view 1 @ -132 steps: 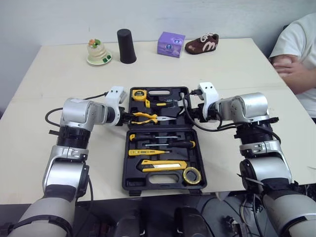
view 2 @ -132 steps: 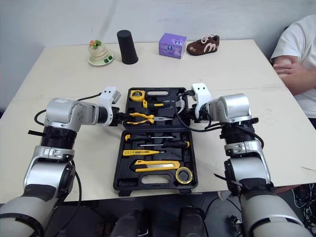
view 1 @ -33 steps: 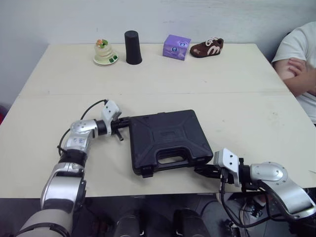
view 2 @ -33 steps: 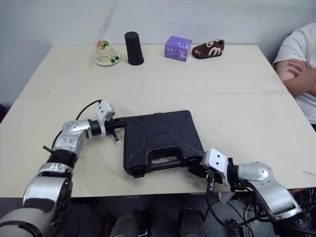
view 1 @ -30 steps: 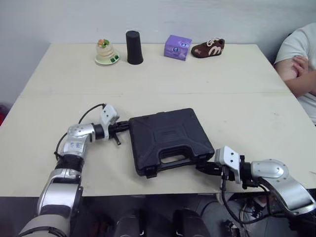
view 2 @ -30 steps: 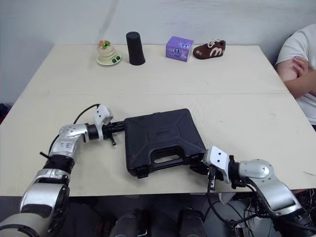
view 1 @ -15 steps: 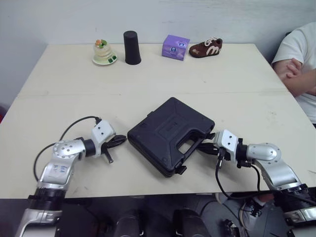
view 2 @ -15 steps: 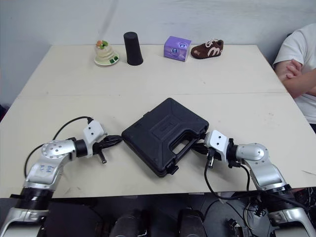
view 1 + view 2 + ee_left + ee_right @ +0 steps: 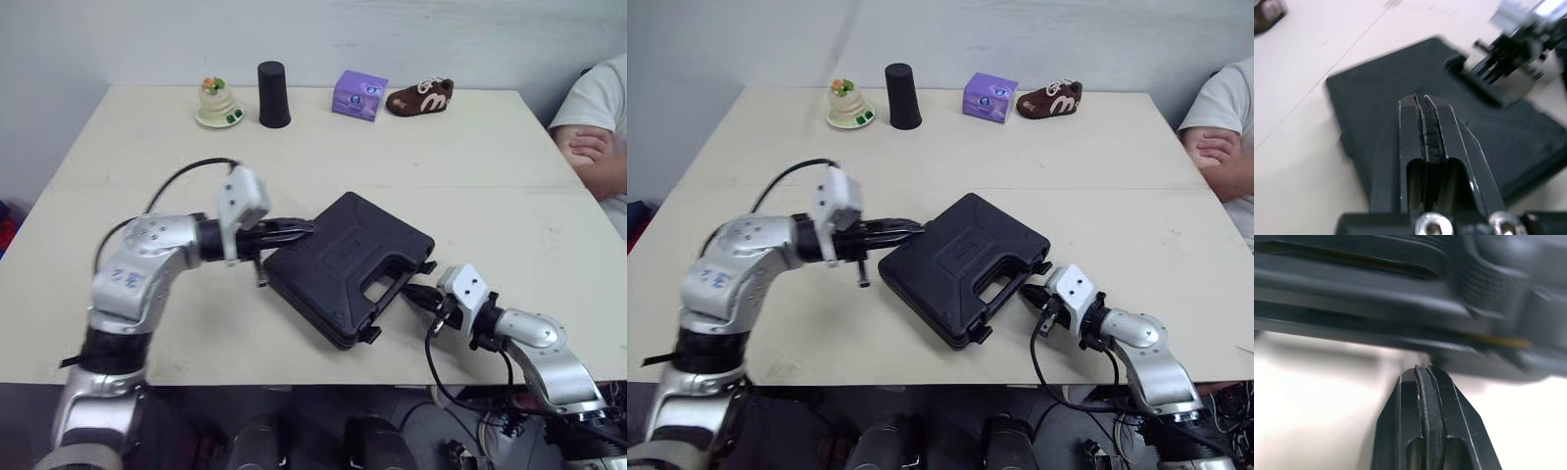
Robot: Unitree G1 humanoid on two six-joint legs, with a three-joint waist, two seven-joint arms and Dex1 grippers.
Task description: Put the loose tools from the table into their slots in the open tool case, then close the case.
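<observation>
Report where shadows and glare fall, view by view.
Left eye view: soft, even light; the tool case throws only a thin shadow on the table at its near edge. Left wrist view: the case's lid looks matte, no glare. Right wrist view: the table glows bright white beneath the dark case, with a grey shadow band between.

Figurine (image 9: 218,102), black cup (image 9: 273,94), purple box (image 9: 360,95), brown shoe (image 9: 419,96).

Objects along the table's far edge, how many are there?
4, from the robot's left to right: a small ornament on a dish, a black cup, a purple box and a brown shoe. None looks hidden.
</observation>
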